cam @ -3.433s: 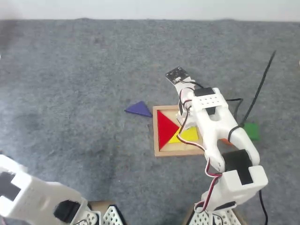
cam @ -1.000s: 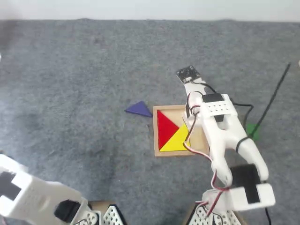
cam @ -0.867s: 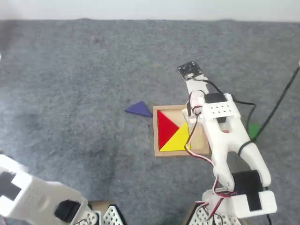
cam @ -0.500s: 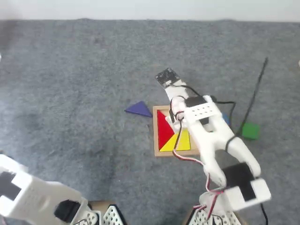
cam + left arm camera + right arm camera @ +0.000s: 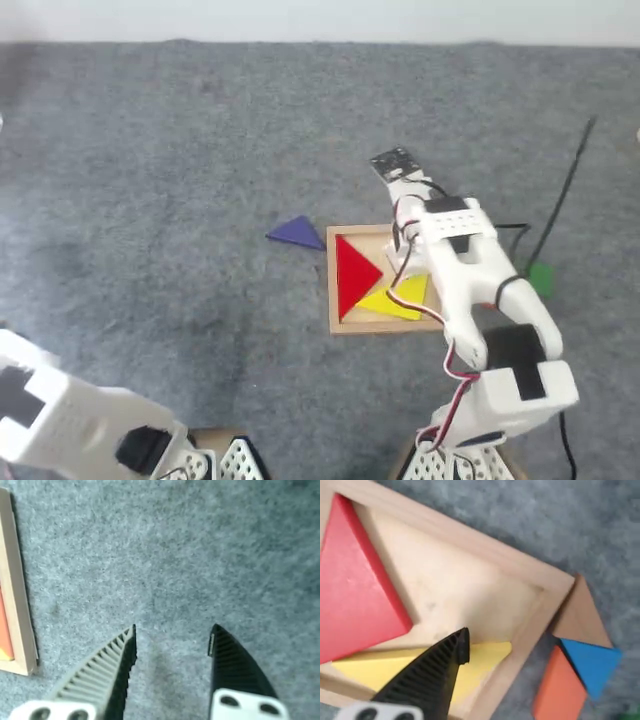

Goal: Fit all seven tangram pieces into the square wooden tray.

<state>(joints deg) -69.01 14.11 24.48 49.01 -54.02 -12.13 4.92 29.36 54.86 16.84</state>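
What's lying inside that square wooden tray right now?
A red triangle and a yellow triangle lie in the tray, with bare wood beside them. In the high view, the right arm covers one side of it.

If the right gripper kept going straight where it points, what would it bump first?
The right gripper would probably hit the yellow triangle in the tray first, near its edge; depth is unclear.

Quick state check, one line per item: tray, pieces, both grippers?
wooden tray: partly filled, two pieces in.
red triangle: in tray, flat.
yellow triangle: in tray, beside red.
purple triangle: out, on carpet.
green piece: out, on carpet.
brown triangle: out, at tray corner.
blue triangle: out, beside brown.
orange piece: out, beside blue.
left gripper: open, empty.
right gripper: over yellow triangle.
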